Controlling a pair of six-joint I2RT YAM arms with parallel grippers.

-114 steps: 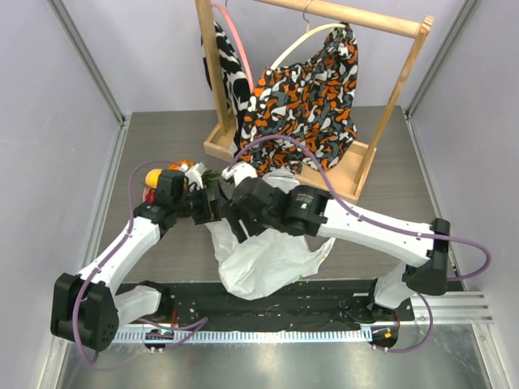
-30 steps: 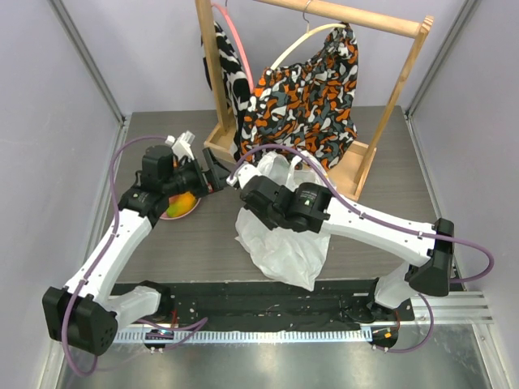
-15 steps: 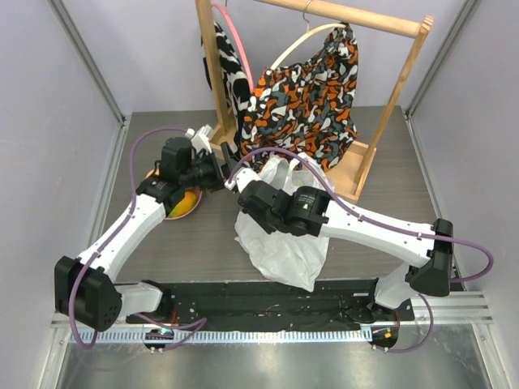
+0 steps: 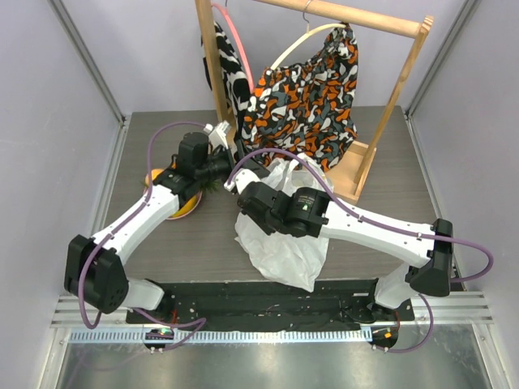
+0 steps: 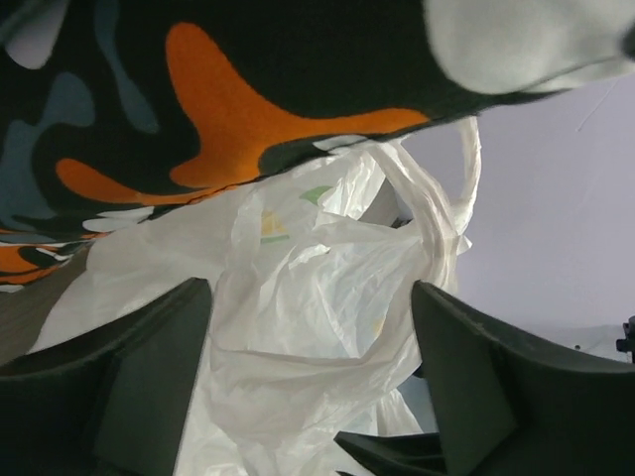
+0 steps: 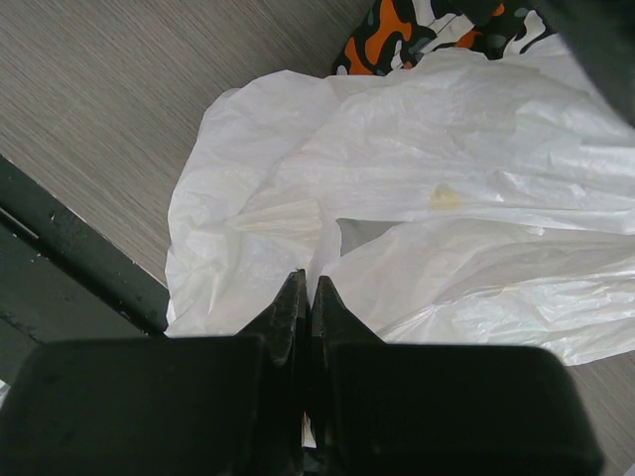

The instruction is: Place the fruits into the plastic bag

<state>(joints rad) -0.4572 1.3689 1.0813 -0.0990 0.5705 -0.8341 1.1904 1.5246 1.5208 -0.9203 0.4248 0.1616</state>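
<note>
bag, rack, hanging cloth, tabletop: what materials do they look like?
Bag: thin plastic film, translucent white, sharply crinkled.
Rack: light wood, pale and matte; the finish can't be told.
Cloth: soft printed fabric, drapes in folds.
Tabletop: grey with wood-grain streaks, probably laminate; could be real wood.

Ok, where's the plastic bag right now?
In the top view the plastic bag lies mid-table, just in front of the wooden rack with the patterned cloth, under the right gripper, which pinches its edge.

Fruits [image 4: 186, 207] mostly hidden under left arm [image 4: 142, 219]; plastic bag [image 4: 280, 250] contents unclear; patterned cloth [image 5: 198, 89] blurred, cropped at edge.
</note>
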